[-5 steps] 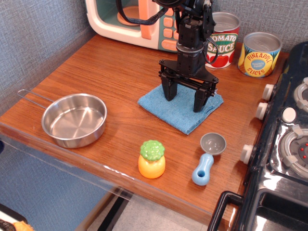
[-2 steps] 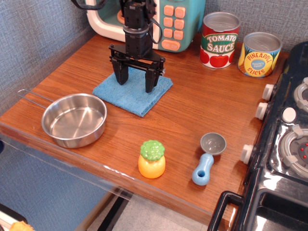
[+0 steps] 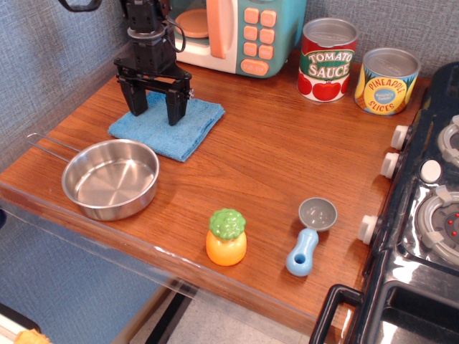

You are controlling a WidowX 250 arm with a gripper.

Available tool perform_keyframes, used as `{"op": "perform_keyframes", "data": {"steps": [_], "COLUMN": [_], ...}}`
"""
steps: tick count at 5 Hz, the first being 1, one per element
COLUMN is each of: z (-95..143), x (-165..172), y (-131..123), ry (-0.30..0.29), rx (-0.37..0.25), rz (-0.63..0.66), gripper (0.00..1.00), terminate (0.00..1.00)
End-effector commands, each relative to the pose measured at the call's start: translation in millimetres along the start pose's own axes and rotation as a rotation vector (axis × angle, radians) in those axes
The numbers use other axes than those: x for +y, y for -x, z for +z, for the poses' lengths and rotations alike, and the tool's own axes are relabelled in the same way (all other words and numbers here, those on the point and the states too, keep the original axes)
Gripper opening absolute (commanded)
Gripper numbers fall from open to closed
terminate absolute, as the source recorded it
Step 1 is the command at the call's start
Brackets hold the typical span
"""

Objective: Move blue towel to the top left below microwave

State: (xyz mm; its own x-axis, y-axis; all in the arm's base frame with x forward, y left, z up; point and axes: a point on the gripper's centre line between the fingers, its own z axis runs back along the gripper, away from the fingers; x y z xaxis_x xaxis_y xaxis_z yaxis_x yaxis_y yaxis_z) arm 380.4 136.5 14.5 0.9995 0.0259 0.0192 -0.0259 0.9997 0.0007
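The blue towel (image 3: 172,132) lies flat on the wooden counter at the left, just behind the steel pan and in front of the toy microwave (image 3: 237,32), which has a teal body, cream frame and orange-pink handle and buttons. My black gripper (image 3: 155,109) points straight down with its fingers spread wide. Both fingertips press on the towel's back half. The fingers stand on the cloth, not closed around it.
A steel pan (image 3: 111,178) sits at the front left. A toy pineapple (image 3: 226,236) and a blue-handled scoop (image 3: 310,236) lie near the front edge. A tomato sauce can (image 3: 326,60) and a pineapple can (image 3: 387,80) stand at the back right. A toy stove (image 3: 423,215) fills the right.
My gripper has slid left and back across the counter, dragging the towel with it from the middle to in front of the microwave's left side. The fingers have stayed spread.
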Motion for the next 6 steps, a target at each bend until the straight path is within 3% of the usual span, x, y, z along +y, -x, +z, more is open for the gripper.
{"op": "perform_keyframes", "data": {"steps": [1,2,4,5,6], "z": [12,31,121,133,131], "x": [19,14,-5,-5,-8], "y": [-10,-9,9,15,19], "ry": [0.004,-0.001,0.02,0.017,0.0], "rx": [-0.052,-0.093,-0.272,-0.276,-0.243], "rz": [-0.027,-0.044,-0.041,-0.027,-0.026], "gripper": [1.0,1.0,1.0,1.0,1.0], "terminate": [0.0,0.0,0.0,0.0,0.0]}}
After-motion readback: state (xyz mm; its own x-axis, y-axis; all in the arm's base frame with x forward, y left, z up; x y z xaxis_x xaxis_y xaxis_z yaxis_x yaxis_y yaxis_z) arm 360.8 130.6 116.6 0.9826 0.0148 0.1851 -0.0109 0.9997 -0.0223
